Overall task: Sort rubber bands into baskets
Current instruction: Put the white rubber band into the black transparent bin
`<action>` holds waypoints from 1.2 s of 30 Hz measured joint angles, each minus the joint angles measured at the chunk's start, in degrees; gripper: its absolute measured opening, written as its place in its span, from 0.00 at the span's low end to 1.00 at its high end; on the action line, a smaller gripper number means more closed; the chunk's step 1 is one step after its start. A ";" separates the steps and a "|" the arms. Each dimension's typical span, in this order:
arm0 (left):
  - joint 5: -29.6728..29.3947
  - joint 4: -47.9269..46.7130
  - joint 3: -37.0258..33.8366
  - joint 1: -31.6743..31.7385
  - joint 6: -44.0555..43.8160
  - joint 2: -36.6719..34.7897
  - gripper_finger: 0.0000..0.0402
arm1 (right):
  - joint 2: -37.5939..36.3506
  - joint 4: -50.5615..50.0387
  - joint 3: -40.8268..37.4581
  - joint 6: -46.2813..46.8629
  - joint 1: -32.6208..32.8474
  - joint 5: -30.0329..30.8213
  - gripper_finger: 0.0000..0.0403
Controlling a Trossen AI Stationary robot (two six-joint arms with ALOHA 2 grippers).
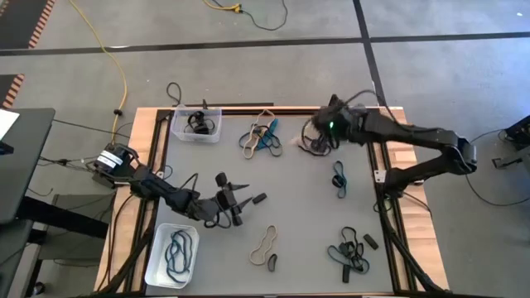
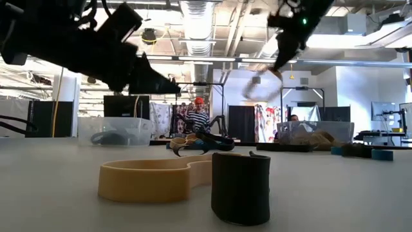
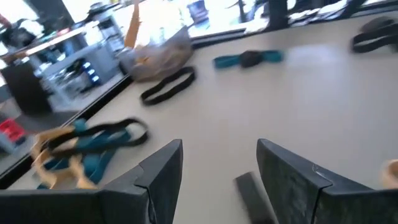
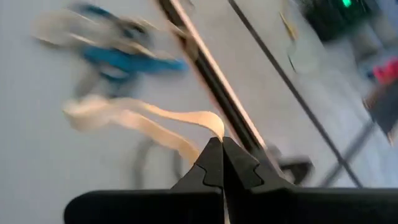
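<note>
Grey tabletop under you, your right gripper [image 4: 222, 144] reaches over the far edge near the clear basket [image 1: 315, 136], fingers pinched tight on a limp tan rubber band [image 4: 143, 121] dangling off the surface, while your left gripper [image 1: 240, 199] hovers mid-table, fingers spread and empty, above a small black band [image 1: 259, 199].

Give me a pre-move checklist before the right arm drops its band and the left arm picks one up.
1. Right hand shut on a tan band: ok.
2. Right hand over a basket: cannot tell; it hangs at the table's far edge.
3. Left hand open: ok.
4. A black band piece lies just beyond the left fingers: ok.
5. White basket near the left arm holds only dark bands: ok.
6. Clear basket near the right hand holds tan bands: ok.
</note>
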 joint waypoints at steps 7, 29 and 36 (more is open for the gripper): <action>4.42 0.52 0.00 -0.31 0.44 0.00 0.49 | 0.08 -3.96 -0.61 0.34 -13.80 -0.05 0.05; 5.07 0.21 0.00 -0.29 -0.11 -0.01 0.49 | 9.45 -9.08 -3.08 0.80 -32.55 -8.56 0.18; 6.79 0.16 0.00 -0.29 -0.21 0.01 0.49 | 12.26 -8.33 -3.08 0.91 -30.80 -8.53 0.38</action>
